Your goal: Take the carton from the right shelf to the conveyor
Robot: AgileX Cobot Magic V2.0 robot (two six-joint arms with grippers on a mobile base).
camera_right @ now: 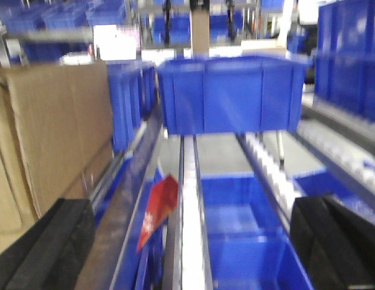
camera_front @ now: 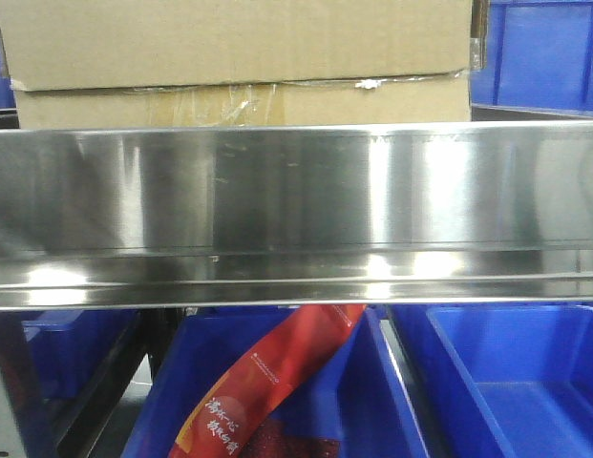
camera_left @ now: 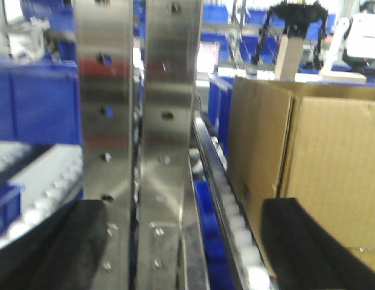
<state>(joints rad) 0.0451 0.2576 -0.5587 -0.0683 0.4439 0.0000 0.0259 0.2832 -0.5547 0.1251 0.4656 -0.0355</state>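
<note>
Notably, in the front view the carton (camera_front: 239, 57) filled the upper part of the frame. It sat on the shelf (camera_front: 296, 191), directly behind the shiny steel front rail. Wrinkled clear tape ran along its seam just above the rail. Blue bins (camera_front: 525, 382) occupied the bottom of the frame, and a red packet (camera_front: 267, 382) lay tilted in the lower-centre bin.

Left wrist view: the left end effector (camera_left: 181, 248) had its black pads (camera_left: 54, 248) wide apart at the lower corners, gripping nothing. Perforated steel uprights (camera_left: 169, 121) stood centre-left. The carton was at the right edge, close to the right pad; contact could not be determined.

Right wrist view, blurred: the right end effector (camera_right: 193, 248) was likewise spread and empty. The carton was at the left edge, with blue bins at centre and right.
</note>
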